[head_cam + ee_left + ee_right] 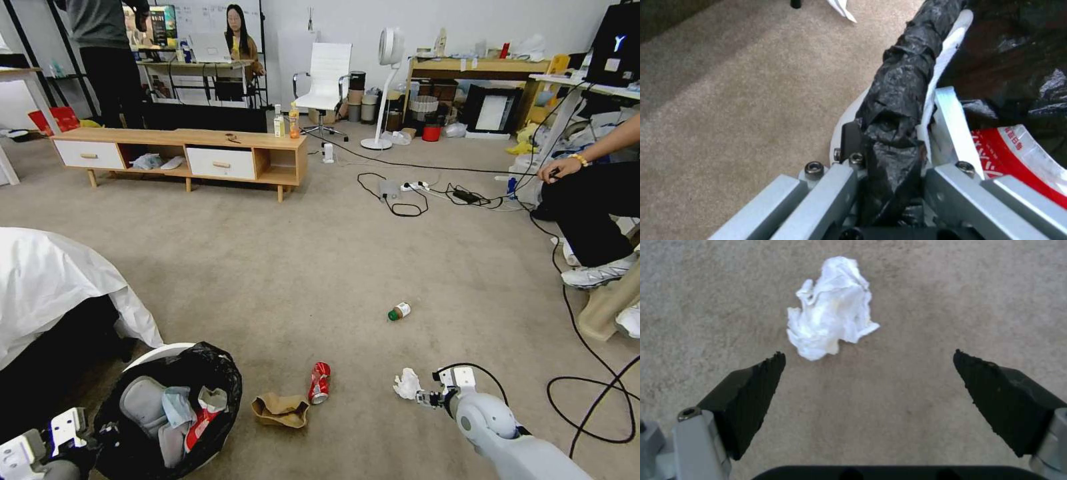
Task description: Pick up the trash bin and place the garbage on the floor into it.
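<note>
We see the right gripper [869,355] low over the floor [280,267], its two black fingers [753,386] spread wide apart. A crumpled white tissue [831,306] lies on the carpet just beyond the fingertips, toward 11 o'clock from the gap between them in the wrist view, not touching either. Its long axis runs away from the gripper.

The left gripper [889,146] is clamped on the rim of the trash bin [170,407], one finger outside the white wall, one inside over the black bag. In the head view the bin sits at 7 o'clock, tipped toward us. Inside we see grey and pale crumpled material and a red-and-white wrapper [1018,153].

On the floor, moving outward in the head view: the tissue at 5 o'clock; a red soda can [319,383] near 6 o'clock, lying on its side with its long axis running roughly 12 to 6; crumpled brown cardboard [281,410] just beside it, between can and bin; and a small green-capped bottle [399,311] farther out, on its side, cap pointing toward 8 o'clock.
</note>
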{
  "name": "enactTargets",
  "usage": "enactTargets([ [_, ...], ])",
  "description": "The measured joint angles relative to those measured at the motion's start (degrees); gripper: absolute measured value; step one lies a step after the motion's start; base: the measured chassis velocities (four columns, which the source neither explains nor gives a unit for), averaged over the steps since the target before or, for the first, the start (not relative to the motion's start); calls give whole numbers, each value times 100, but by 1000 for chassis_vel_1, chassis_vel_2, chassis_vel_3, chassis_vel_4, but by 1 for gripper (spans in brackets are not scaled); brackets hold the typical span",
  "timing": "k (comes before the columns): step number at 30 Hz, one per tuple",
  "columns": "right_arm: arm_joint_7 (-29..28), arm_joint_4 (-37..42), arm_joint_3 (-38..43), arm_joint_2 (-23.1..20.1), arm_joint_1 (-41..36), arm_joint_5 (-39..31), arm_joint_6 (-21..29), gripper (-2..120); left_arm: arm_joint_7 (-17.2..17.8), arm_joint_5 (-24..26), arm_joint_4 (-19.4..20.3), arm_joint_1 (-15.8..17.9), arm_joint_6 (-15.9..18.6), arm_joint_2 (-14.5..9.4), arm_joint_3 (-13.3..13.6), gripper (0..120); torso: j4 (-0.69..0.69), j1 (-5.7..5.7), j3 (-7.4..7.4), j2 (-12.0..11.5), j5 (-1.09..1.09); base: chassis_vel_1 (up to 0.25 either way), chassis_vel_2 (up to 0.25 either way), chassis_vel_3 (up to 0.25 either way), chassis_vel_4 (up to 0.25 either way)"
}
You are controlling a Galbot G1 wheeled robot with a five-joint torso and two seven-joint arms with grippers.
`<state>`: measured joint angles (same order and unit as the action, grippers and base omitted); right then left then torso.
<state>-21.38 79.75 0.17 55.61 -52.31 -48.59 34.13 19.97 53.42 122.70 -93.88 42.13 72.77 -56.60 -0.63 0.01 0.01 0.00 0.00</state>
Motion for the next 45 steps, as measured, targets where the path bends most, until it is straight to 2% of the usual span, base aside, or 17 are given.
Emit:
enactTargets([
  [45,496,-1767,-328,1092,884,501,-607,97,-20,-6,33,-114,0,30,-48,1,-1,0,0,0,0,0,0,0,0],
])
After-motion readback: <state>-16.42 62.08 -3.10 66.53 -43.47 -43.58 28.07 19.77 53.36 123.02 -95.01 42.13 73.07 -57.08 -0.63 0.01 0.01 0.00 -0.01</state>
